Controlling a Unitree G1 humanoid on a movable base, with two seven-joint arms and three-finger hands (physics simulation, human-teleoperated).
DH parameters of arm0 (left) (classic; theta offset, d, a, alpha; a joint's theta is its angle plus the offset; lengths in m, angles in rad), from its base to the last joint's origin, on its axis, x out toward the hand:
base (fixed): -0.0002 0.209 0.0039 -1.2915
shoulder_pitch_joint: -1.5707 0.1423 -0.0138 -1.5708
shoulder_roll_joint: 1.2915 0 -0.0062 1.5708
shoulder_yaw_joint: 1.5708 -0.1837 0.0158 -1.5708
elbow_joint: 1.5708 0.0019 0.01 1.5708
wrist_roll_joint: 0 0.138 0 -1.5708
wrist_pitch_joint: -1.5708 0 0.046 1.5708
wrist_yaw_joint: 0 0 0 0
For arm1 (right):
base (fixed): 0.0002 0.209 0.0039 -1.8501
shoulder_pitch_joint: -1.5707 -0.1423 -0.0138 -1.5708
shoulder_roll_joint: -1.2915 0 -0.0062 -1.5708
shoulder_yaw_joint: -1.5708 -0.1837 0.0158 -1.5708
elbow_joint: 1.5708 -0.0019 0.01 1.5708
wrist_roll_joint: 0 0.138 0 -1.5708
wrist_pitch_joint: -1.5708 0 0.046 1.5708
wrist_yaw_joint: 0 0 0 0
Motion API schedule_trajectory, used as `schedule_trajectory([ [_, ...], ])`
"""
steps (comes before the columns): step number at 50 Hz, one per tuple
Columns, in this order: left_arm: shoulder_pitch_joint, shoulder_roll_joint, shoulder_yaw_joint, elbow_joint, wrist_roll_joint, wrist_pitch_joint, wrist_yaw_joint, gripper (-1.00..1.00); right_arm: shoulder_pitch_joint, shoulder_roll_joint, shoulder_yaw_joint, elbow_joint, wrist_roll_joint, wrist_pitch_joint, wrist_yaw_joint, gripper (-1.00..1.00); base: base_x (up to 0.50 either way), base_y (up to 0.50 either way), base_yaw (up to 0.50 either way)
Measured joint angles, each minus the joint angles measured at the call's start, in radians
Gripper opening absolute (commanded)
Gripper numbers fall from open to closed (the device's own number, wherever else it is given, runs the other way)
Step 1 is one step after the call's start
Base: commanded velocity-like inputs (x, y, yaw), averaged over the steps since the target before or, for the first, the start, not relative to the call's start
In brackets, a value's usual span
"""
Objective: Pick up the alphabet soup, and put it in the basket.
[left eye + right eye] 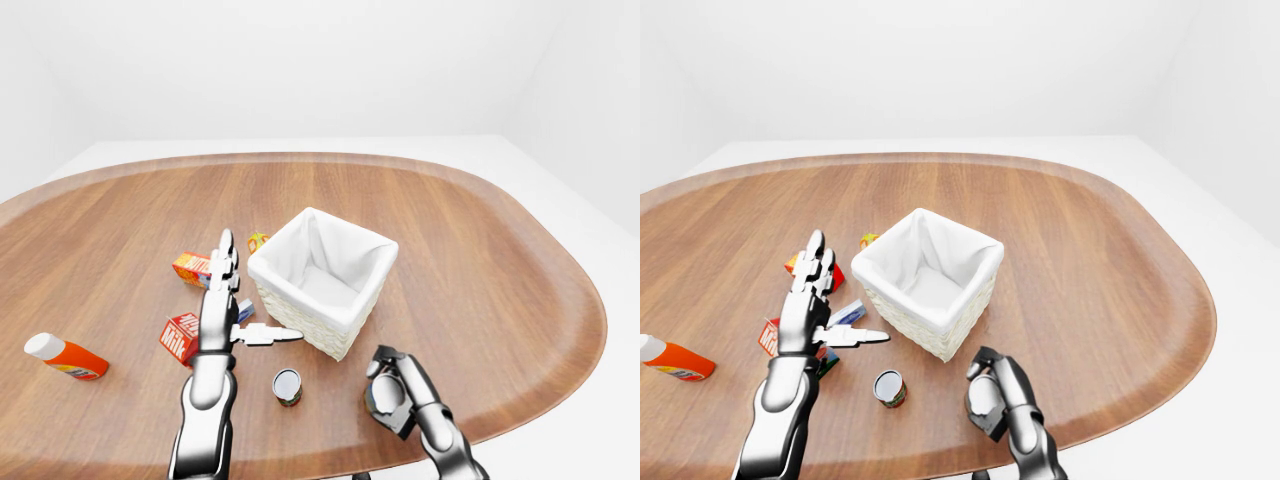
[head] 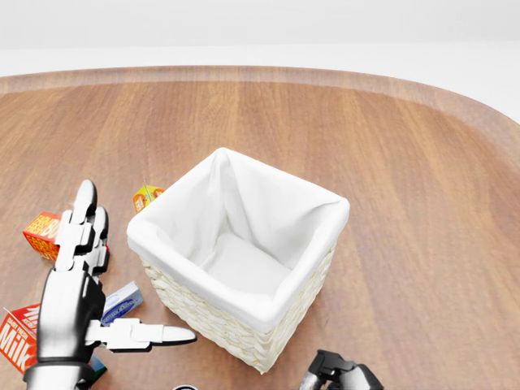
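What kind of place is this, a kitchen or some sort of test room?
Probably a simulated test room, not a kitchen: bare white walls surround one oval wooden table holding a lined basket, a small can and a few grocery boxes.

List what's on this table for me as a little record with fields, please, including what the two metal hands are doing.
table: wooden table
basket: white lined basket, empty inside
soup can: at the right hand, within its fingers
other can: small can standing at the bottom of the left-eye view, below the basket, untouched
left hand: left hand open, fingers spread, above the cartons
right hand: right hand right of the small can, fingers curled around the soup can; open or shut unclear
cartons: milk carton, orange carton
bottle: orange bottle lying at far left
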Motion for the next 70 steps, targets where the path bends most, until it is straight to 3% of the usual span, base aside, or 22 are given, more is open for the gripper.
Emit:
schedule_trajectory([
  [70,-0.001,0.000,-0.001,0.002,0.002,0.000,0.001,1.00,0.125,0.045,-0.151,-0.639,0.134,0.000,0.072,-1.00,0.00,0.00,0.00],
])
